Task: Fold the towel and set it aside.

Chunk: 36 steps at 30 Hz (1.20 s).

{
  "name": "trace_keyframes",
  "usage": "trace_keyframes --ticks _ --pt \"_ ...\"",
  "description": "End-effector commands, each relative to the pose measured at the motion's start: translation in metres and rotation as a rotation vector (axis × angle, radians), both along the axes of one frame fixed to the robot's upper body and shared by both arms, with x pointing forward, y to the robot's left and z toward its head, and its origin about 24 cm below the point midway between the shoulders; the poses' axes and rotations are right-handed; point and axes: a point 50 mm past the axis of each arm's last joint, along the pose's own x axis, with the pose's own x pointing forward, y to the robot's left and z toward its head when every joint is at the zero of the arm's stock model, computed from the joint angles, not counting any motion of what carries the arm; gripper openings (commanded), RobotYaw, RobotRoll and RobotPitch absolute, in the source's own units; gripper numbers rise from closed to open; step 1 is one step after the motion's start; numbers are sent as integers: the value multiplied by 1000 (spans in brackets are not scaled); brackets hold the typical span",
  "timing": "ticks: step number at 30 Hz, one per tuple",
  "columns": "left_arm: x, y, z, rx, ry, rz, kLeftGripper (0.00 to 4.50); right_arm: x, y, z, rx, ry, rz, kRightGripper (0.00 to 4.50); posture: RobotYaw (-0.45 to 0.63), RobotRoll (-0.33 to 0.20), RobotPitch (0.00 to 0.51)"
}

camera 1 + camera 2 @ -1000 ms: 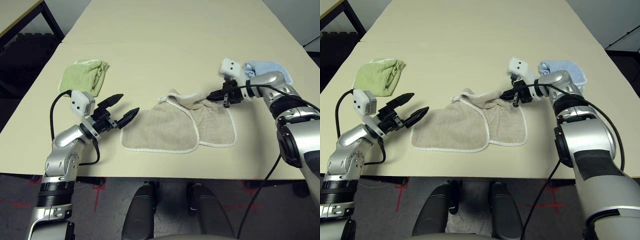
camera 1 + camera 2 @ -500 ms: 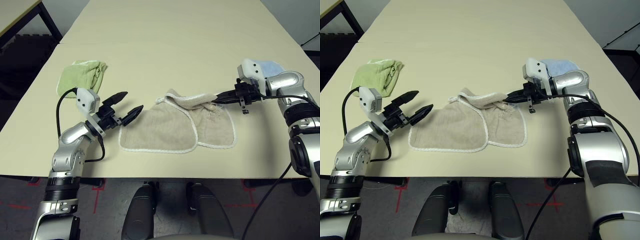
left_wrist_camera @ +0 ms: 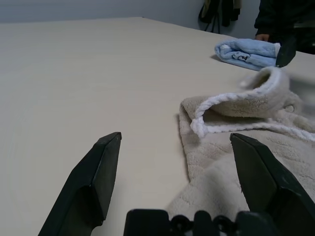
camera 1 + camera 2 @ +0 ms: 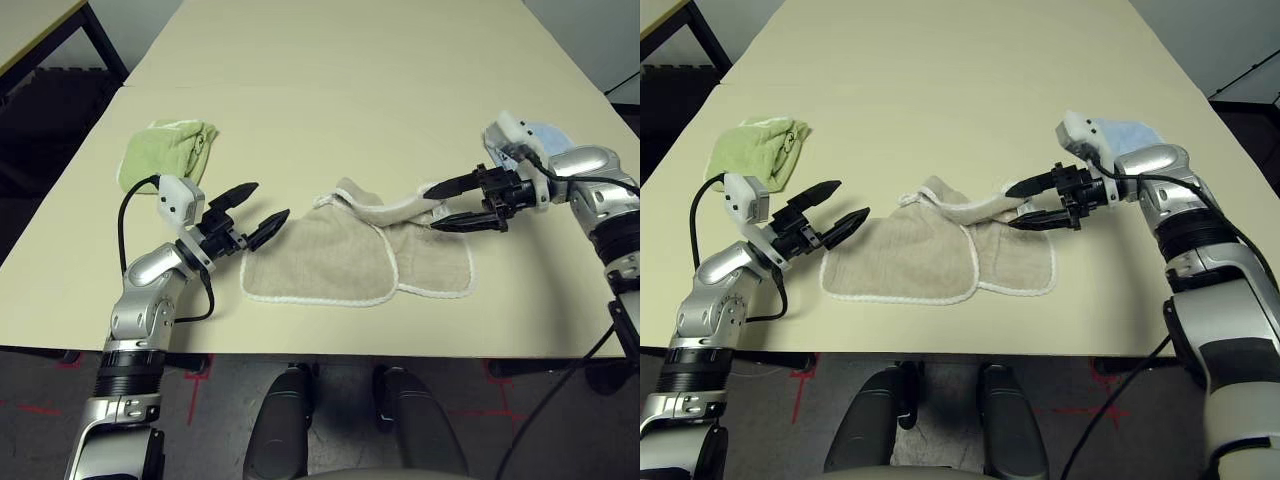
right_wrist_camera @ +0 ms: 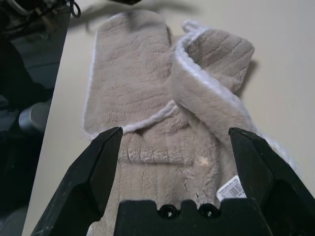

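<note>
Stretching across nearly the whole head view, the cream table point(image 4: 330, 60) carried three cloths. Near its front edge, between the two arms, lay the towel point(image 4: 330, 262), beige with white edging, its long axis running side to side across the robot. It was only partly folded: a flap doubled over the left half, and a ridge of cloth stood up along the far edge toward the right. A small label showed on its right part in the right wrist view, though the print was too small to read.

Well off to the far left sat the green towel point(image 4: 165, 152), bunched, and at the far right the light blue towel point(image 3: 246, 51), mostly behind the right arm in the head view.

On the right, the right gripper point(image 4: 452, 203) hung over the towel's right end with its fingers spread wide and nothing between them, pointing left along the towel; the raised ridge lay just ahead of its tips. Just beside the towel's left end, the left gripper point(image 4: 258, 212) also had its fingers spread and held nothing, aimed right along the same axis. Both were about equally close, and the right one probably sat better for taking the raised edge.
</note>
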Motion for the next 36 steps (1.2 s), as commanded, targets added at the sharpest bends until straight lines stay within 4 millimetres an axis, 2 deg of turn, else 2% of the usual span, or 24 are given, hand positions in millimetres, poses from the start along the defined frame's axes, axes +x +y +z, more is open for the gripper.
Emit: trace_keyframes --ticks 1,4,9,13,17,25,30,36 --pt "0 -2 -4 17 10 -9 4500 10 0 13 67 -44 -77 4484 31 0 162" --pt "-1 -1 -4 20 11 -10 4500 27 9 11 1 -187 -248 4484 40 0 164" --pt "-4 -3 -5 22 12 -10 4500 45 15 -1 -229 -394 -475 4484 58 0 167" --pt "-7 -3 -6 24 14 -8 4500 46 21 -11 -365 -431 -443 4484 72 0 170" --pt "-10 -2 -7 25 17 -2 4500 44 24 -13 -348 -394 -378 4484 84 0 171" --pt "-11 -2 -8 25 23 5 4500 38 3 2 -262 -352 -385 4484 76 0 163" --pt "-7 -6 -8 16 17 -2 4500 32 -8 0 -334 -321 -315 4484 55 0 159" --pt "-6 -10 -10 7 18 -11 4500 31 4 -9 -340 -325 -243 4484 48 0 160"
